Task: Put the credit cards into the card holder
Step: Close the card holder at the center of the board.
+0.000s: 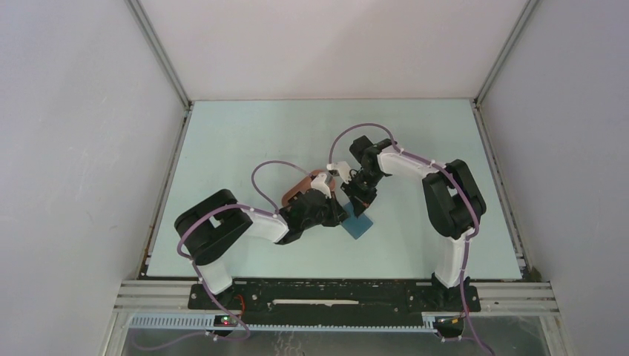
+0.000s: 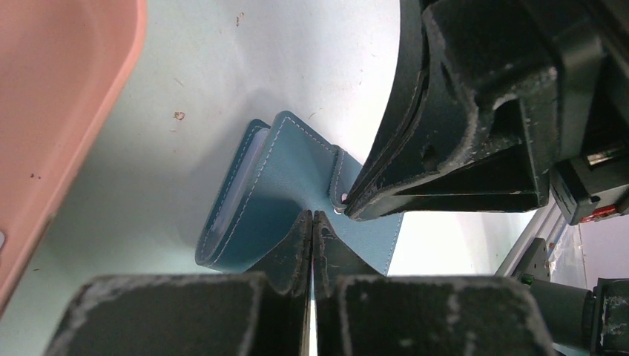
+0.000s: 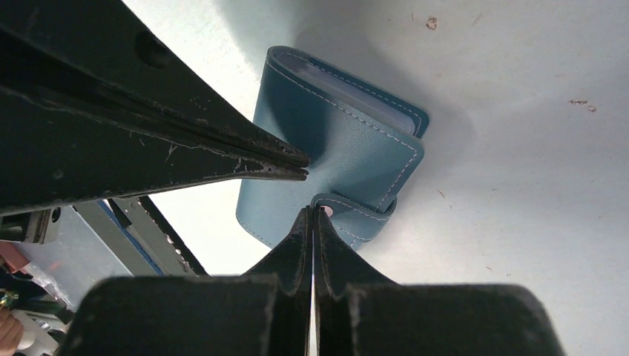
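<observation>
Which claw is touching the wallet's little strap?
The right claw: its tips meet the strap of the blue wallet. The left claw is at the cover instead.

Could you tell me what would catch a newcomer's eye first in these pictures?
Both arms meet mid-table over the blue card holder, which lies folded. The left gripper and right gripper, both shut, have their tips at its cover and tab. A pink tray sits beside the left gripper.

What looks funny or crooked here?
The blue wallet looks fine: it lies folded shut, its cover nearly flat. The left gripper is shut, its tips at that cover, and the shut right gripper sits at the wallet's little tab. Nothing looks spilled or broken.
</observation>
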`<control>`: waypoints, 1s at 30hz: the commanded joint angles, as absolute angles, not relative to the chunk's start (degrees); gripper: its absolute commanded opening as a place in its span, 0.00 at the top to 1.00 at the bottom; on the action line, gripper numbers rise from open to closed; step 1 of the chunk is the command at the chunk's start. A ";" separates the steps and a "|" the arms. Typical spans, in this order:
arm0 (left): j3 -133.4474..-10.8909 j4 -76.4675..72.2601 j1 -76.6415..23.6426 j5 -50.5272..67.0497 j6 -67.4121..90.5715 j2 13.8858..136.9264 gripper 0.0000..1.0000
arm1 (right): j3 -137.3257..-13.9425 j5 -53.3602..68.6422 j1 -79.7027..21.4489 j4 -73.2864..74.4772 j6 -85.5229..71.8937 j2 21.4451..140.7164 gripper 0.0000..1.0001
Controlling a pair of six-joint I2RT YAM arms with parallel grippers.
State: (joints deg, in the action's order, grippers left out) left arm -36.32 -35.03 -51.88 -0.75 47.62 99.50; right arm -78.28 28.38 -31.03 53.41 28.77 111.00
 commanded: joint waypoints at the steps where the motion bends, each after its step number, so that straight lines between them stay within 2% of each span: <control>1: -34.30 -34.42 -51.59 -0.44 47.72 98.95 0.98 | -76.79 24.09 -32.70 50.71 27.75 113.75 1.00; 30: -33.35 -36.09 -51.61 -0.44 48.05 98.35 0.98 | -79.09 21.68 -34.14 52.84 25.97 121.29 1.00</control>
State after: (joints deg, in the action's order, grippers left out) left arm -34.96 -37.17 -51.88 -0.75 48.07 99.48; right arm -82.11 27.49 -31.64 57.23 24.97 114.67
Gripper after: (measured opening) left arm 0.023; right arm 0.006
